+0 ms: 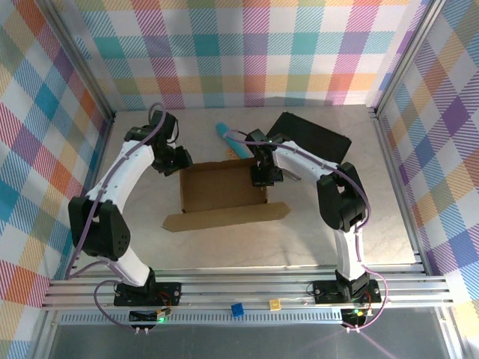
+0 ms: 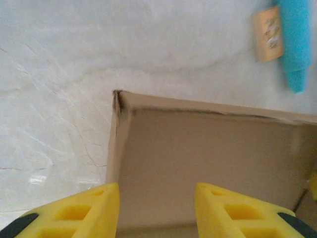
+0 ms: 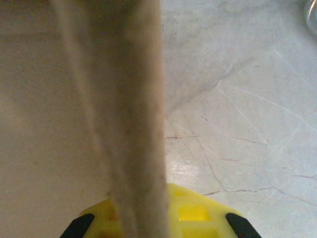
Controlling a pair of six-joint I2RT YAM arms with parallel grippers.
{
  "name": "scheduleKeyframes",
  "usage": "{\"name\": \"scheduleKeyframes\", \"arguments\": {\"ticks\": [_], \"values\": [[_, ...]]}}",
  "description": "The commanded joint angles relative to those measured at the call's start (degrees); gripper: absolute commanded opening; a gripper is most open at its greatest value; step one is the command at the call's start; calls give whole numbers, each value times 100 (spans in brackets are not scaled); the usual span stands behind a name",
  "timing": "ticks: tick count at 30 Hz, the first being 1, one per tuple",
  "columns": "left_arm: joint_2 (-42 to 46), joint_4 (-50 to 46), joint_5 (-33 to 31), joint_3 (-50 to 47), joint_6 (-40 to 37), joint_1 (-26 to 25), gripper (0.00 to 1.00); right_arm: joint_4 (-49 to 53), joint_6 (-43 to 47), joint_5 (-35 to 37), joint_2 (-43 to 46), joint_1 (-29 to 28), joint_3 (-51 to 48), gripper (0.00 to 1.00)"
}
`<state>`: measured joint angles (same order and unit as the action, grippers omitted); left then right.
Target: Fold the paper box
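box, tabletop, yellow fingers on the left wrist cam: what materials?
Paper box: brown cardboard, likely corrugated, matte, with creased folds and raw edges. Tabletop: glossy pale surface with marble-like veins; stone or laminate, cannot tell. Fingers: matte yellow, probably plastic, with moulded pockets.

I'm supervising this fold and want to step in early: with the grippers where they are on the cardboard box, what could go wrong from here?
1. The left gripper stands open near the paper box's far left corner, gripping nothing, so that wall could sag outward.
2. The right gripper alone pinches the right wall; a pull might drag or crease the box.
3. The teal tube lies just beyond the back wall and could get knocked.
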<state>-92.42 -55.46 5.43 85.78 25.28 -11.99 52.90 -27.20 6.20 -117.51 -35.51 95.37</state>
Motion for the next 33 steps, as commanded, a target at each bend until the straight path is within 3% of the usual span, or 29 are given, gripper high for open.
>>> {"name": "scheduleKeyframes", "arguments": {"ticks": [1,5,11,15,19,21,25,32,33], "values": [[675,-459,-556,185,1027,-23,43,33,-850,-197,126,72,22,0],[1190,-522,-770,313,1503,-14,52,-9,-1437,-301,222,75,-25,0],[1165,-1986,-1210,1372,2580,-14,52,132,-2338,-408,201,97,-100,0],[1786,-2232,-1351,1443,3269,-49,53,113,-3177,-589,267,97,-392,0],[2038,-2249,-732,1446,3411,-90,56,238,-4257,-734,427,64,-793,0],[2009,-2414,-520,1509,3496,-252,59,249,-4807,-760,582,12,-1014,0],[2085,-2594,-682,1620,3611,-637,62,12,-5870,-629,1002,-190,-1514,0],[1618,-2471,-792,1612,3571,-1463,67,24,-6165,-611,915,-403,-1422,0],[1556,-2440,-884,1552,3573,-1556,81,-19,-6202,-610,921,-429,-1459,0]]}}
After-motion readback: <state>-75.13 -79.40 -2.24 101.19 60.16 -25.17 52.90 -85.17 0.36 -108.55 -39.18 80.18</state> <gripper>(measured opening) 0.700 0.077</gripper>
